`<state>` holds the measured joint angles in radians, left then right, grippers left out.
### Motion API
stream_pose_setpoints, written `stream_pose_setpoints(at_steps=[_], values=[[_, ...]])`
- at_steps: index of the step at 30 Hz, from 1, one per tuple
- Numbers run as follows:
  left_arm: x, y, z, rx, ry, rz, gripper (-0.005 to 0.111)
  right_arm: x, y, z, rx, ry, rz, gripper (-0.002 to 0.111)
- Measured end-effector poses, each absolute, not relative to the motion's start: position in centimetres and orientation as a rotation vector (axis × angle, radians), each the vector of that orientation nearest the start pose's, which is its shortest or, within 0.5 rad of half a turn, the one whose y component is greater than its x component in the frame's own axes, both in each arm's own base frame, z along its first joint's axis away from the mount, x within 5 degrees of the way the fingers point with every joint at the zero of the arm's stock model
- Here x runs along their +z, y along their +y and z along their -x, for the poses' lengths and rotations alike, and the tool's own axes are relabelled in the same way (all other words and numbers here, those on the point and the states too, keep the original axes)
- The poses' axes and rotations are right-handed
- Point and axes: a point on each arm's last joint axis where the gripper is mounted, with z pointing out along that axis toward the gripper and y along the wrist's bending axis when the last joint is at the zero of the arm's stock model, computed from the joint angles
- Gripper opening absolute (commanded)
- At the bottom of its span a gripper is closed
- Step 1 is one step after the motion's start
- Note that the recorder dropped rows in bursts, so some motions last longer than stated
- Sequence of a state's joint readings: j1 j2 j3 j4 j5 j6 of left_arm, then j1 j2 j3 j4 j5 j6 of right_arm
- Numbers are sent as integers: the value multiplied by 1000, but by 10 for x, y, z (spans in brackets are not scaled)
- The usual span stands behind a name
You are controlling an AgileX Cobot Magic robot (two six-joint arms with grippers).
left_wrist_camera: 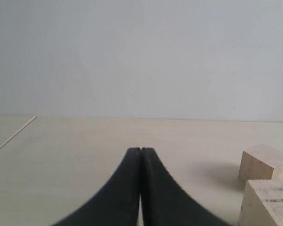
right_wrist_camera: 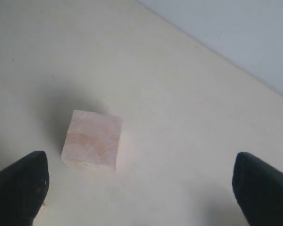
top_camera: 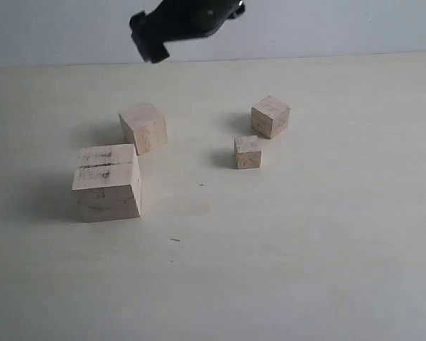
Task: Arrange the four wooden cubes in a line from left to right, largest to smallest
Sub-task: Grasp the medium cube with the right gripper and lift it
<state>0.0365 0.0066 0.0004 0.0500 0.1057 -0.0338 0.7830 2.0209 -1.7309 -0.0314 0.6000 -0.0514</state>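
Just behind the largest cube point(top_camera: 108, 182) sat the second cube point(top_camera: 143, 127); the third cube point(top_camera: 270, 116) and smallest cube point(top_camera: 248, 151) lay well to its right. My left gripper point(left_wrist_camera: 140, 149) was pinched closed, my right gripper point(right_wrist_camera: 139, 162) spread wide above a pale cube point(right_wrist_camera: 92, 140).

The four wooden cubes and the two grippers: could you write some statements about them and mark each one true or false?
1. The largest cube has dark streaks on top. True.
2. The smallest cube is stacked on another cube. False: it stands alone on the table.
3. The left gripper is shut. True.
4. The right gripper holds a cube. False: it is open and grips nothing.
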Motion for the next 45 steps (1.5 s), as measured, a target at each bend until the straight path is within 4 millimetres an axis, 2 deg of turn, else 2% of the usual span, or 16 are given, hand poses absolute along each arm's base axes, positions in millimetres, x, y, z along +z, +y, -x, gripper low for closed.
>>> stream_pose_setpoints(at_steps=[3, 6, 10, 13, 15, 17, 19, 22, 25, 26, 28, 30, 33, 39, 42, 45], values=[[203, 3, -57, 45, 1596, 21, 3, 225, 347, -340, 311, 2232, 1024, 105], [203, 3, -57, 45, 1596, 21, 3, 194, 366, -348, 313, 2258, 1046, 105], [203, 3, -57, 45, 1596, 21, 3, 177, 389, -360, 315, 2273, 1064, 105], [203, 3, -57, 45, 1596, 21, 3, 158, 393, -363, 302, 2318, 1077, 105], [203, 3, -57, 45, 1596, 21, 3, 137, 397, -362, 292, 2343, 1109, 105], [203, 3, -57, 45, 1596, 21, 3, 129, 400, -360, 287, 2326, 1140, 103], [203, 3, -57, 45, 1596, 21, 3, 128, 402, -360, 286, 2307, 1156, 85], [203, 3, -57, 45, 1596, 21, 3, 128, 402, -361, 272, 2294, 1170, 36], [203, 3, -57, 45, 1596, 21, 3, 128, 401, -361, 265, 2292, 1175, 7], [203, 3, -57, 45, 1596, 21, 3, 128, 401, -361, 262, 2291, 1176, 0], [203, 3, -57, 45, 1596, 21, 3, 129, 400, -361, 251, 2294, 1185, 0], [203, 3, -57, 45, 1596, 21, 3, 136, 398, -361, 220, 2287, 1203, 0], [203, 3, -57, 45, 1596, 21, 3, 164, 389, -360, 130, 2258, 1244, 0], [203, 3, -57, 45, 1596, 21, 3, 294, 349, -343, -9, 2130, 1200, 0], [203, 3, -57, 45, 1596, 21, 3, 346, 321, -331, -9, 2064, 1186, 0], [203, 3, -57, 45, 1596, 21, 3, 379, 294, -314, 49, 2007, 1246, 0]])
